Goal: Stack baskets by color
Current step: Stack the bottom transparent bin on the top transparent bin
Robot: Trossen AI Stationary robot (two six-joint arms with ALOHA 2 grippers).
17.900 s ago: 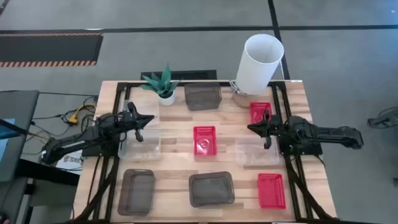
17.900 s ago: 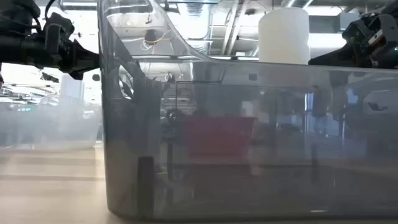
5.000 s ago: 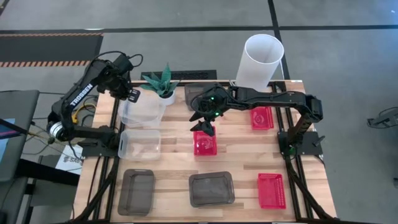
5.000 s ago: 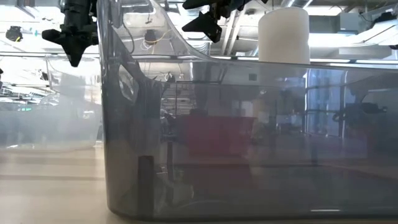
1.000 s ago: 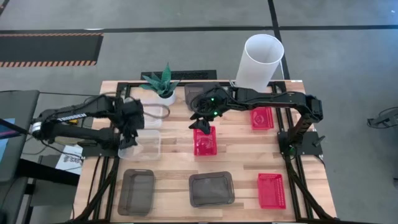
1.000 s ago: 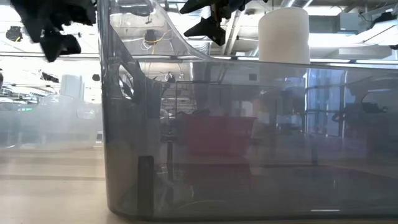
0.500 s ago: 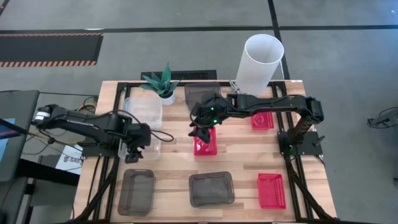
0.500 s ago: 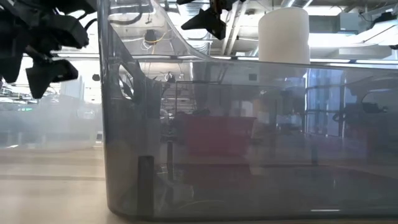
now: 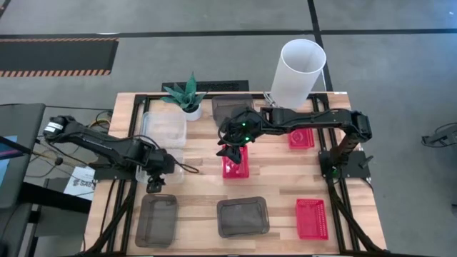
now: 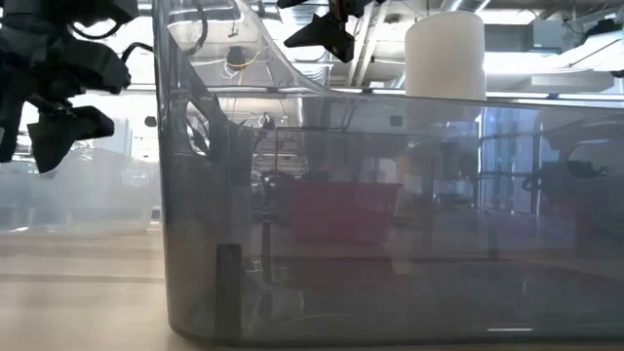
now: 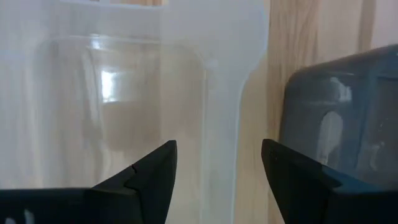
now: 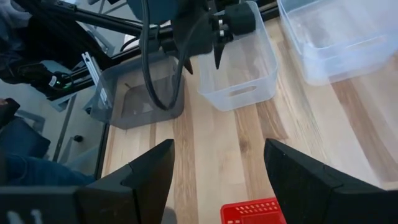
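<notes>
Plant (image 9: 186, 96) beside clear basket (image 9: 165, 127), cylinder (image 9: 298, 73) behind (both grippers open)

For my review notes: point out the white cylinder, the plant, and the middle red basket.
White cylinder (image 9: 298, 73), high view, on its side wall.
Plant (image 9: 186, 93), high view, on its leaves.
Middle red basket (image 9: 235, 168), high view, on its mesh floor.
</notes>
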